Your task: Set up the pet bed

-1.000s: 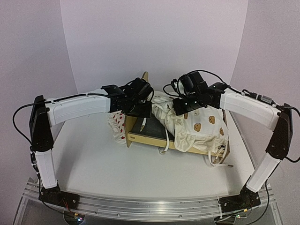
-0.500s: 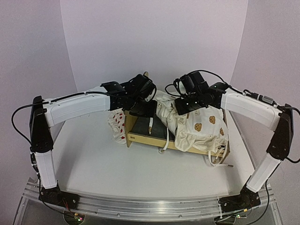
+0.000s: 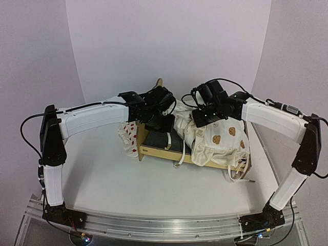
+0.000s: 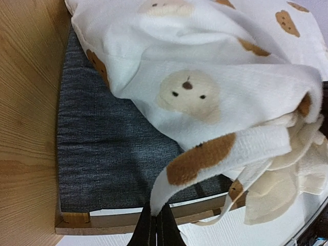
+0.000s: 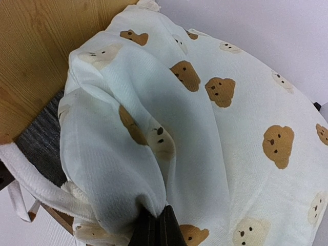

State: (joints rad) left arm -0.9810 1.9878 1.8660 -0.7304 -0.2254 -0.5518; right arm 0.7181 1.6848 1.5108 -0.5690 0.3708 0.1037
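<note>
While left gripper (image 4: 156,221) and right gripper (image 5: 155,221) pinch the cushion (image 3: 220,137) over pet bed (image 3: 159,151), white table (image 3: 102,171), lilac walls (image 3: 169,41)

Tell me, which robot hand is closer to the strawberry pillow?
Left. The left gripper pinches the bear-print cushion just right of the strawberry pillow; the right gripper pinches the cushion farther right, over the pet bed.

white arms (image 3: 87,118), black joints (image 3: 51,146), likely cables (image 3: 22,130)

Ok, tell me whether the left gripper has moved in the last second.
Yes. The left gripper, shut on the bear-print cushion, has shifted rightward in the top view, away from the left end of the pet bed.
</note>
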